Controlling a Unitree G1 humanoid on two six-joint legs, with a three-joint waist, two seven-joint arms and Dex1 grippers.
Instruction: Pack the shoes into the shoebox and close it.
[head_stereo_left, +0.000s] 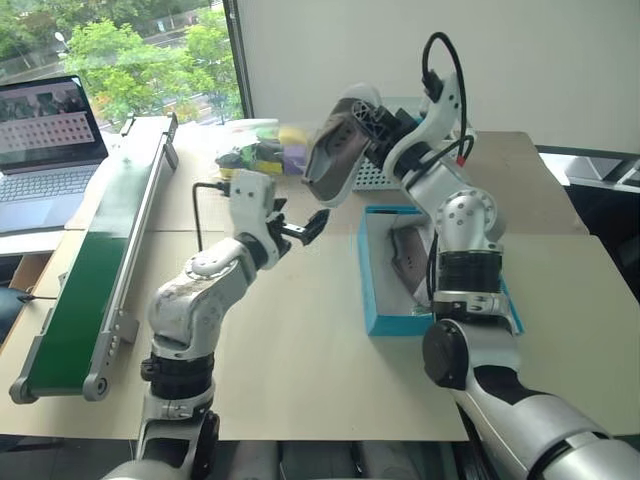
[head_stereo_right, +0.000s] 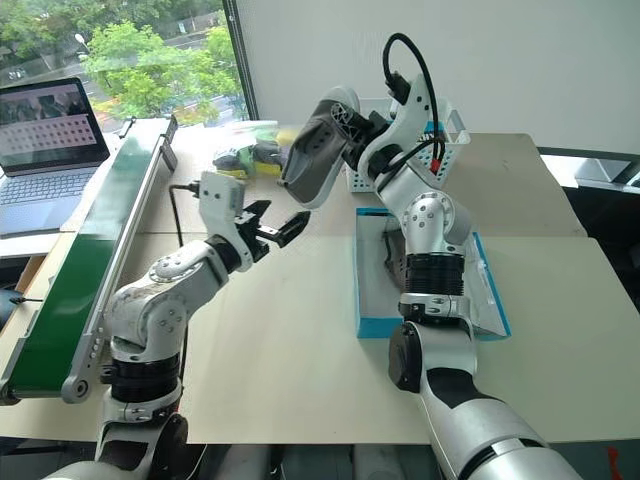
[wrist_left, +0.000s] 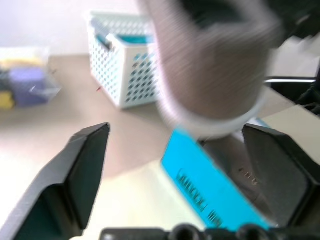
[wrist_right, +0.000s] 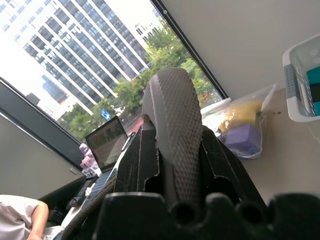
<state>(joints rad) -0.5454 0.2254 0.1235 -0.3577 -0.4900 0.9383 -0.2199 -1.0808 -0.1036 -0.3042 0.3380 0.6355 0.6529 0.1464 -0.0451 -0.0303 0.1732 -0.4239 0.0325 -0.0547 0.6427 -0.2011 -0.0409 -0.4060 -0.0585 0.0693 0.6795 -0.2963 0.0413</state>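
Note:
My right gripper is shut on one grey-beige shoe and holds it in the air, left of and behind the shoebox. In the right wrist view the shoe's dark textured sole is clamped between the fingers. My left gripper stands open just below and to the left of that shoe, touching nothing. Its wrist view shows both fingers spread wide with the shoe beyond them. The blue shoebox lies open on the table with the other shoe inside, partly behind my right arm.
A white lattice basket stands behind the shoebox. A clear bag of coloured items lies at the back. A green conveyor belt runs along the left edge, with a laptop beyond it. A person's sleeve is at the left.

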